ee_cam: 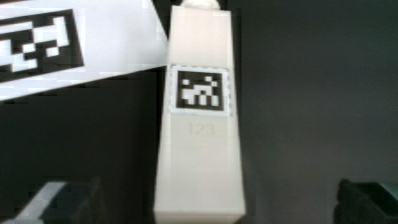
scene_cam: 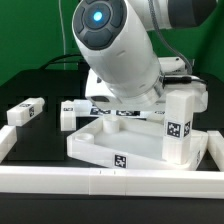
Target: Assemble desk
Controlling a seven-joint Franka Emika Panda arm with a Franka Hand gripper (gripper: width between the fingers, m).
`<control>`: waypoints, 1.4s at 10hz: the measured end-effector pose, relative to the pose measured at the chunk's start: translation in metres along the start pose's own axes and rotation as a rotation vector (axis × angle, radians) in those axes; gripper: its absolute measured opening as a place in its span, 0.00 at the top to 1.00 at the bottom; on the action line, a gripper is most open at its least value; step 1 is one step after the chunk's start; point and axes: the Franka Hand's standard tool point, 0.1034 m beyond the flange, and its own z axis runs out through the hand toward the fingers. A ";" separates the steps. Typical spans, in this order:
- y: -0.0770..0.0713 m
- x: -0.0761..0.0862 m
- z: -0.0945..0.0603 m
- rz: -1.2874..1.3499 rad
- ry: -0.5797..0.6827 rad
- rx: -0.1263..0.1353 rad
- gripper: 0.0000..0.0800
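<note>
As the gripper hangs empty, jaws wide astride a loose white leg apparently lying behind the tabletop, the leg pickup next calls for a square, centred close.

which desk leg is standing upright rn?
The leg on the exterior view's right, at the tabletop corner. It stands on end, while the far-left leg and its neighbour lie flat.

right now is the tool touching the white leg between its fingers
Apart. The wrist view shows the tool open, with the leg lying between its fingers and a dark gap on each side.
</note>
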 end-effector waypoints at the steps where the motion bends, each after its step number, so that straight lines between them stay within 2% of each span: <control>1: 0.003 -0.001 0.007 0.006 -0.013 -0.002 0.19; 4: 0.007 -0.005 0.019 0.014 -0.036 -0.006 0.19; 12: 0.009 0.002 0.022 0.078 -0.057 -0.008 0.19; 13: 0.009 0.002 0.022 0.078 -0.058 -0.008 0.32; 14: 0.009 0.002 0.023 0.078 -0.058 -0.008 0.50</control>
